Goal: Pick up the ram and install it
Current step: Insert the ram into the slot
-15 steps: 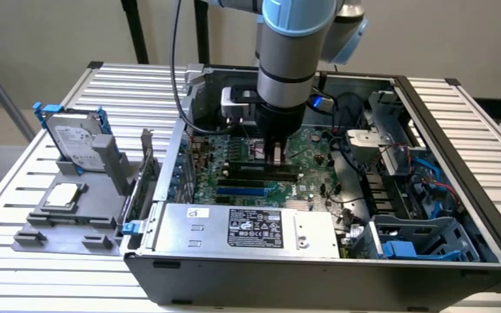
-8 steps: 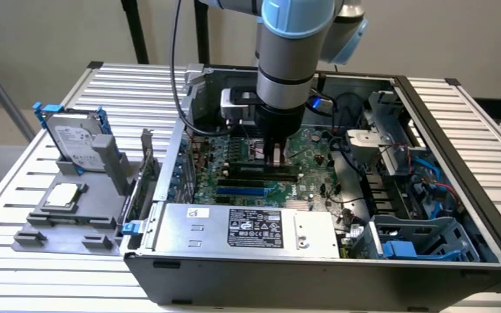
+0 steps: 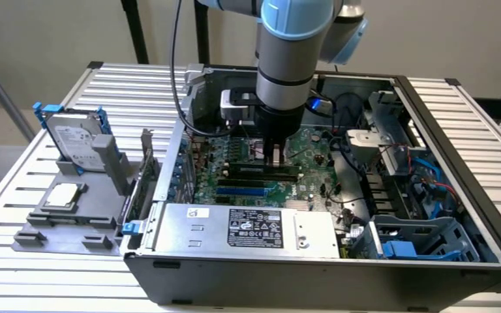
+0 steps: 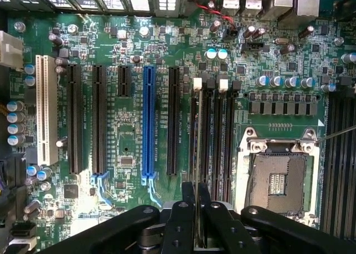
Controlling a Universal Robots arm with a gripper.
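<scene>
Here the slatted table (image 3: 50, 261) bears an open computer case (image 3: 459, 163).

No print on any label is legible.

Green motherboard (image 4: 133, 126) with one blue slot (image 4: 148, 120), a white slot (image 4: 46, 118) and black ones. Black and silver case (image 3: 320, 267). Blue-framed silver drive (image 3: 72, 140), upper left. Black gripper (image 4: 196, 201).

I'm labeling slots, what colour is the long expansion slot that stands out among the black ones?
Blue, clearest in the wrist view.
</scene>
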